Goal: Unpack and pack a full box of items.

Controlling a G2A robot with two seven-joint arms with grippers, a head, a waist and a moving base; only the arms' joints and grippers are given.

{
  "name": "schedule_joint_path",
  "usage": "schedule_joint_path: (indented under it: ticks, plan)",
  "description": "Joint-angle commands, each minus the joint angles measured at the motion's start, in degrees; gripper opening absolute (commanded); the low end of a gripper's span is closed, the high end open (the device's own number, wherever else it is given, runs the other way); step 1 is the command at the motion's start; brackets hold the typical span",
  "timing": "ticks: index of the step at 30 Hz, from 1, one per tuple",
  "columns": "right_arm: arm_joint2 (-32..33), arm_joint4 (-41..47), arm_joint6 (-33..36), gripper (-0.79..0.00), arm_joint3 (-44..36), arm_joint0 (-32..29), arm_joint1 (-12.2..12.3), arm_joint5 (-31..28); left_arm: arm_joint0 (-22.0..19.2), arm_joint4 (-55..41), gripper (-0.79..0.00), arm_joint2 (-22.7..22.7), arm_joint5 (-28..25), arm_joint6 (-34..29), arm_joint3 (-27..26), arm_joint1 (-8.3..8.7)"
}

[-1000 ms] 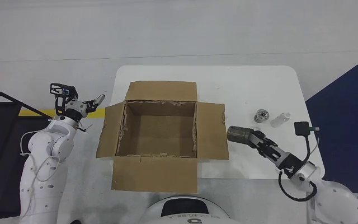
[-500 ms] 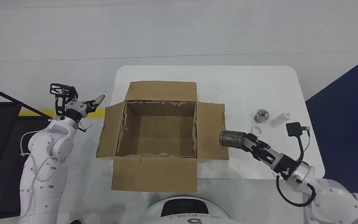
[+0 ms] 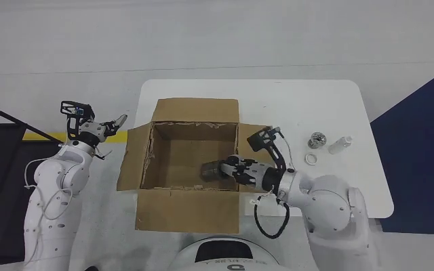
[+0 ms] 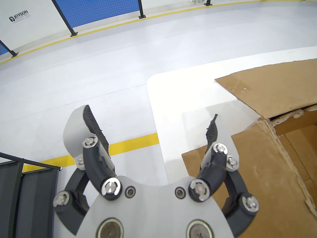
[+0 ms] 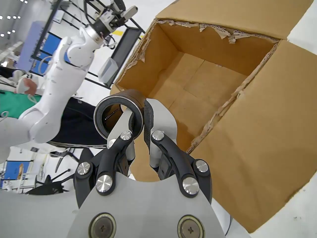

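Observation:
An open cardboard box (image 3: 192,157) with its flaps spread sits on the white table (image 3: 305,101); its inside (image 5: 198,80) looks bare. My right gripper (image 3: 218,169) is shut on the wall of a dark ring-shaped cylinder (image 3: 210,170), one finger inside the ring (image 5: 118,120). It holds the cylinder over the box's near right part. My left gripper (image 3: 115,123) hangs open off the table's left edge, beside the box's left flap (image 4: 247,174), with nothing between its fingers.
To the right of the box on the table lie a small metal part (image 3: 315,141), a small clear bottle (image 3: 340,143) and a white ring (image 3: 310,158). A dark rack (image 4: 24,194) stands on the floor left of the table.
My right arm has swung left from the table's right side, carrying the dark cylinder over the right flap to above the box. The left arm has kept still.

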Motion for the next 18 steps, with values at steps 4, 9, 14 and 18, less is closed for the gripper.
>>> schedule_joint_path:
  ticks: [4, 9, 14, 18]
  plan:
    - [-12.0, -16.9, -1.3, -0.785, 3.9, 6.6, -0.5, 7.2, 0.0, 0.0, 0.0, 0.0, 0.0, 0.0, 0.0, 0.0]
    - [-22.0, -27.8, -2.1, -0.785, 10.4, 12.4, -1.5, 12.8, 0.0, 0.0, 0.0, 0.0, 0.0, 0.0, 0.0, 0.0]
    - [-26.8, -34.3, -1.1, -0.785, 19.4, 18.6, -2.9, 17.9, 0.0, 0.0, 0.0, 0.0, 0.0, 0.0, 0.0, 0.0]
    - [-30.1, -41.0, 1.6, -0.785, 26.4, 22.9, -3.9, 21.5, 0.0, 0.0, 0.0, 0.0, 0.0, 0.0, 0.0, 0.0]
